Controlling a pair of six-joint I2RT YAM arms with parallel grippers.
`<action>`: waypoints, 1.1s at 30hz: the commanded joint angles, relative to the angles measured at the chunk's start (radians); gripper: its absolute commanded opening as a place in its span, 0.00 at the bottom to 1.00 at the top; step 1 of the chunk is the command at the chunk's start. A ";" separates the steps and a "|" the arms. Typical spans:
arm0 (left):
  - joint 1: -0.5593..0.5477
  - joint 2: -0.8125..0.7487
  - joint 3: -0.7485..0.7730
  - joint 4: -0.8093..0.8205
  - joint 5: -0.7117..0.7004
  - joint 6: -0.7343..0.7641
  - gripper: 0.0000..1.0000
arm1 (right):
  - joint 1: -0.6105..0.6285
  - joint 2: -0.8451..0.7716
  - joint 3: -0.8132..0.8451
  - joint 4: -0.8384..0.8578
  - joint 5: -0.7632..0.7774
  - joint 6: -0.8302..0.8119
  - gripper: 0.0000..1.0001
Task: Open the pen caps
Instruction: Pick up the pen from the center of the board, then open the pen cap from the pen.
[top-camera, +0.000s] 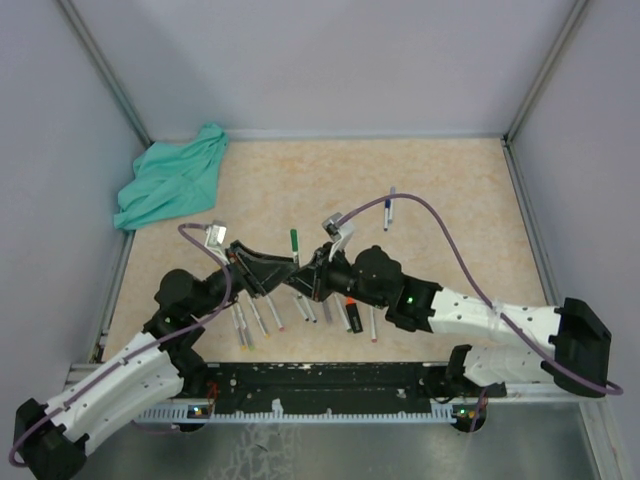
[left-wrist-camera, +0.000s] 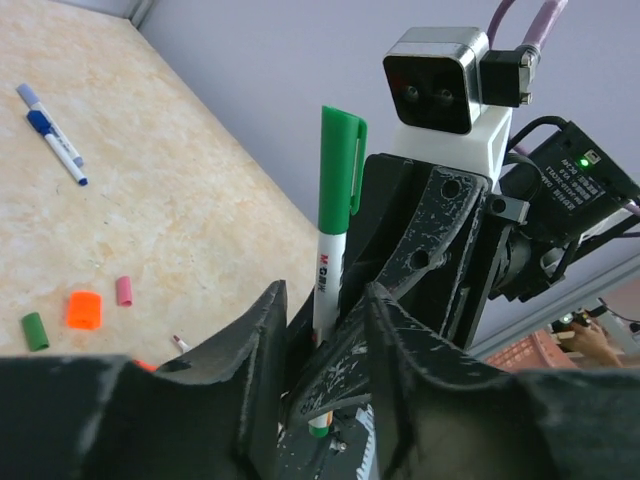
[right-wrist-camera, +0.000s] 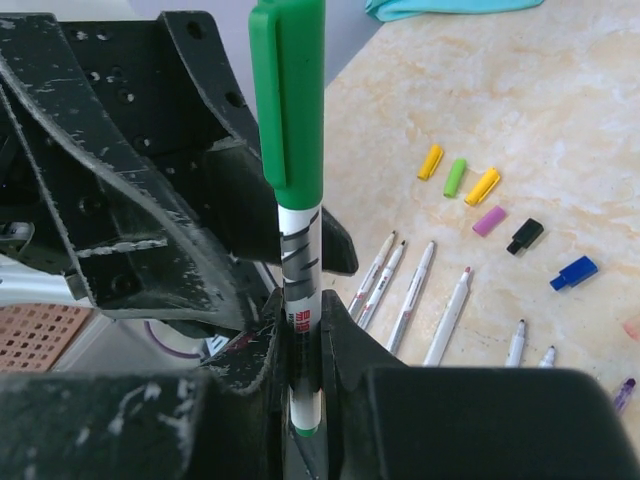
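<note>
Right tool (right-wrist-camera: 303, 350), at the bottom of its wrist view, is clenched on the white barrel of a pen (right-wrist-camera: 300, 260) standing upright. Its green cap (right-wrist-camera: 290, 100), with a long clip, sits fully on at top centre. Left tool (left-wrist-camera: 322, 330) flanks the same barrel, released, with gaps showing. Loose caps (right-wrist-camera: 488, 220) in yellow, green, purple, black and blue lie on the tabletop (right-wrist-camera: 560, 120) at right centre.

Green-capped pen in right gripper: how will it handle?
The green-capped pen looks rigid: it stands straight above the right gripper. The barrel is smooth and round, so it may slip or twist in the grip. The cap clip should limit rolling if dropped.
</note>
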 joint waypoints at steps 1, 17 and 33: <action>0.001 -0.036 0.026 -0.035 0.017 -0.018 0.50 | -0.001 -0.067 -0.024 0.073 -0.022 0.004 0.00; 0.005 0.090 0.176 0.011 0.379 -0.052 0.65 | 0.004 -0.181 -0.176 0.228 -0.306 0.002 0.00; 0.017 0.133 0.211 0.103 0.375 -0.123 0.46 | 0.006 -0.174 -0.182 0.259 -0.362 0.020 0.00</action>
